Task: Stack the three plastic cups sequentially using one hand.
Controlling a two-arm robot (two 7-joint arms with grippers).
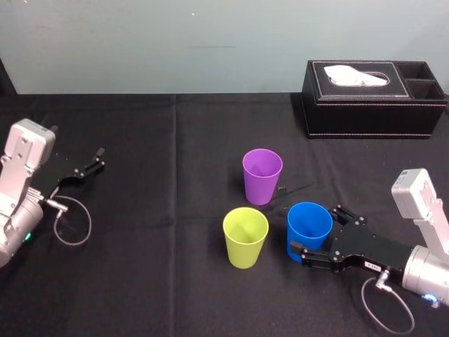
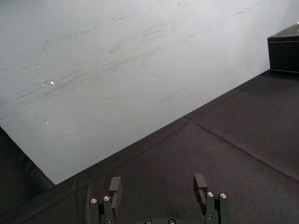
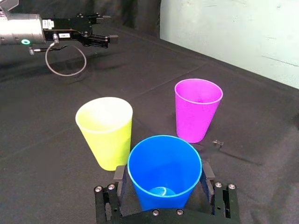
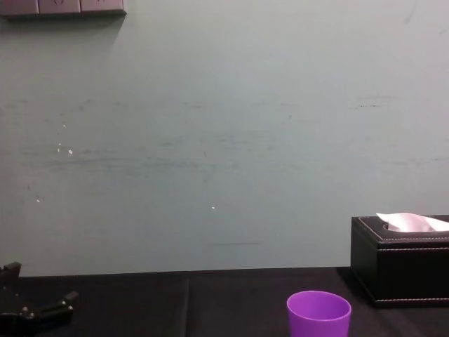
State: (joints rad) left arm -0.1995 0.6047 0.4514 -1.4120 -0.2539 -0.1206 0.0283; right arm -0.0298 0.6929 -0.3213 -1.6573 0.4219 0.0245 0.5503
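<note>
right gripper (image 3: 163, 179): reaching in low from the table's right front edge to the blue cup. Fingers are spread, one on each side of the cup and just beside its wall. Cannot tell if they are pressing on it.
blue cup (image 1: 309, 223): standing upright on the table, mouth up, sitting between the right gripper's fingers. It is the rightmost of the three cups.
green cup (image 1: 245, 237): standing upright just to the left of the blue cup, with a gap showing between them.
purple cup (image 1: 262, 175): standing upright farther back, behind the gap between the other two and apart from both.
stacking: all three cups are standing singly, none sitting inside another.
left gripper (image 1: 100, 159): parked at the table's left side, well apart from the cups. Fingers are spread with only air between them.
box (image 1: 372, 98): black, sitting at the far right of the table with white tissue poking out of its top, well behind the cups.
table (image 1: 140, 281): covered in black cloth, carrying the cups and the box.
</note>
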